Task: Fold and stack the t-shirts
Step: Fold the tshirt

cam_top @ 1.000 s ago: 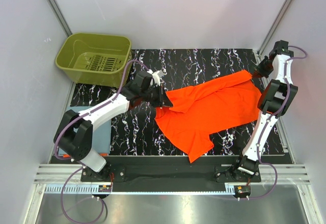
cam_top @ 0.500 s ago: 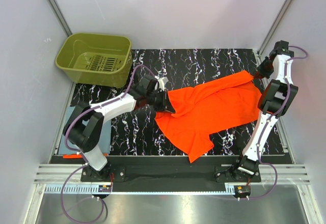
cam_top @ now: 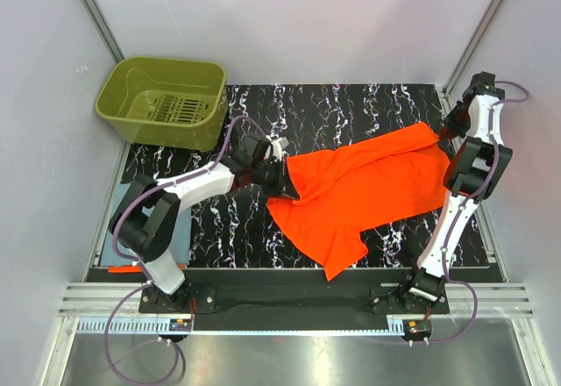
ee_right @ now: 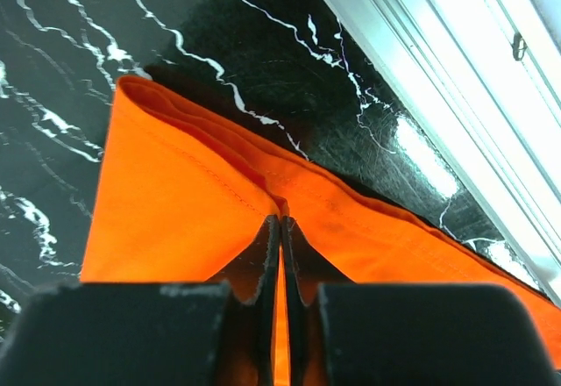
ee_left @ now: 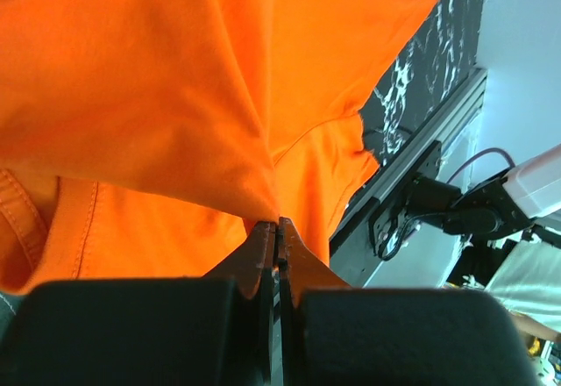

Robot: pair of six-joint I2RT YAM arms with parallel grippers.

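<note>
1. Cloth fills the left pincer (ee_left: 277, 225): its tips are pressed together on a bunched fold of the orange t-shirt (cam_top: 368, 184).
2. Likewise, the right pincer (ee_right: 280, 221) is clamped on a doubled hem, close to the far right edge of the bench (cam_top: 351, 105).
3. Between them the shirt lies rumpled over the bench's right half, with one flap reaching the near edge.
4. It looks light and limp and will likely sag and crease. Hems and seam corners are probably the best holds, drawn taut between both pincers.
5. An olive basket (cam_top: 158, 132) sits at the far left corner, well apart.
</note>
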